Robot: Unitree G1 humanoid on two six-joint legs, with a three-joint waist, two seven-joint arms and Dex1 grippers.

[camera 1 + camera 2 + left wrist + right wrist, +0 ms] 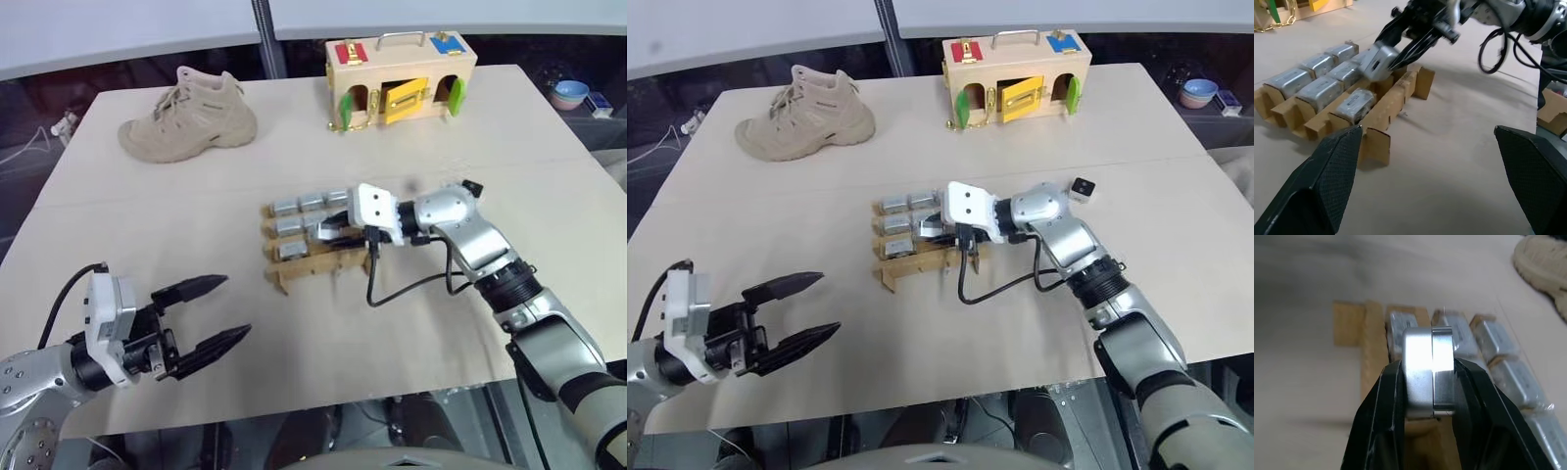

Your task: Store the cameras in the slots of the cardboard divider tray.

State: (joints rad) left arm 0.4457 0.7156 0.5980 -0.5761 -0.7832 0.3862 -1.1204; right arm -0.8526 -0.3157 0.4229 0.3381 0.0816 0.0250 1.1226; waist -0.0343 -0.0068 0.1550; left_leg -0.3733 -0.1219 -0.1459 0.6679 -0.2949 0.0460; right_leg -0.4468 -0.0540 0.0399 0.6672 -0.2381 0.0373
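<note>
Plywood tabletop: right gripper, arm reaching in from the right edge, is pinching a camera seemingly just above the cardboard divider tray; left gripper is hanging splayed near the front edge.

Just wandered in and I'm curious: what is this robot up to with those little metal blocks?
It is packing small cameras into a cardboard divider tray. Its right hand grips one silver camera over the tray, where several cameras already sit in slots. Its left hand hangs open and empty off to the side.
</note>
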